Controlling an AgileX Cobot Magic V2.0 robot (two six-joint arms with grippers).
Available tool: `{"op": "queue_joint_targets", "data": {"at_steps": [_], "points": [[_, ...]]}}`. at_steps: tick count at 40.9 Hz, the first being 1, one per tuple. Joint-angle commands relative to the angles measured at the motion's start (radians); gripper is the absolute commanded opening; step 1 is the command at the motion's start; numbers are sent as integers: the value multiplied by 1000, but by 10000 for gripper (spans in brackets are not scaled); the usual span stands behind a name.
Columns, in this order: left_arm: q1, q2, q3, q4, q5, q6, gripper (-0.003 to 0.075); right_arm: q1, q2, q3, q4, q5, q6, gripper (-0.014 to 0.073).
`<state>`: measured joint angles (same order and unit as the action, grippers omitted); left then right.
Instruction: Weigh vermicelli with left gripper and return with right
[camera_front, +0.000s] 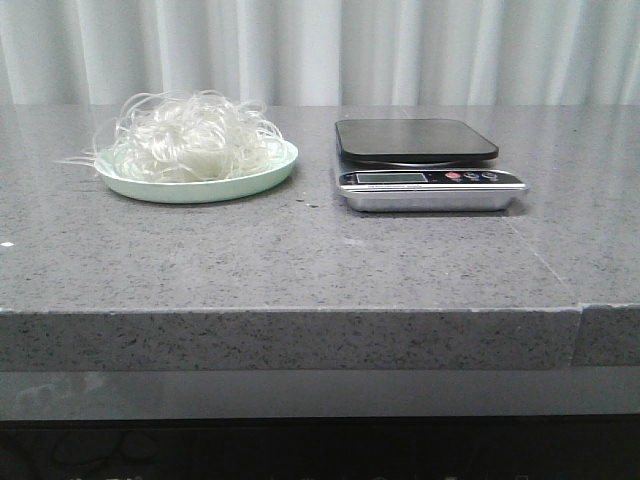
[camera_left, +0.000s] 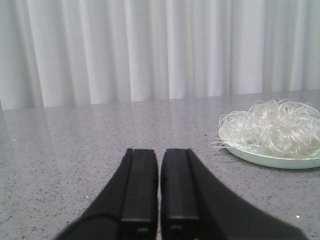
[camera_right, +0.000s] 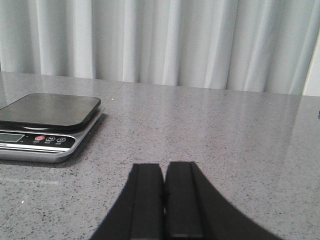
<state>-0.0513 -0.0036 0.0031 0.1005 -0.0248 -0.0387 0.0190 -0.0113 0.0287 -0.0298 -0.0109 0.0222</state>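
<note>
Resting on the plate (camera_front: 150, 186), vermicelli (camera_front: 190, 135) beside the scale (camera_front: 425, 165).

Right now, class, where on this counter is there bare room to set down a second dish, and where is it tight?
Bare stone runs along the front of the counter, before the plate of vermicelli and the scale. More lies right of the scale, ahead of the right hand. The gap between plate and scale is tight.
</note>
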Motion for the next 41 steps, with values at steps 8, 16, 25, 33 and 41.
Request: {"op": "queue_joint_targets", "data": {"at_steps": [8,16,25,33,41], "points": [[-7,-20,7,-4,-78,-10,141,-5,-16,-10,-8,-90,-4,146],[-7,-20,7,-4,-78,-10,141,-5,-16,-10,-8,-90,-4,146],[-7,-20,7,-4,-78,-10,141,-5,-16,-10,-8,-92,-4,146],[-7,-20,-1,-4,-143,-10,141,-5,-16,-18,-8,-114,-4,146],[-7,-18,-151,-6,-169,-15,141,-5,-16,-130,-8,-84,-4,146]]}}
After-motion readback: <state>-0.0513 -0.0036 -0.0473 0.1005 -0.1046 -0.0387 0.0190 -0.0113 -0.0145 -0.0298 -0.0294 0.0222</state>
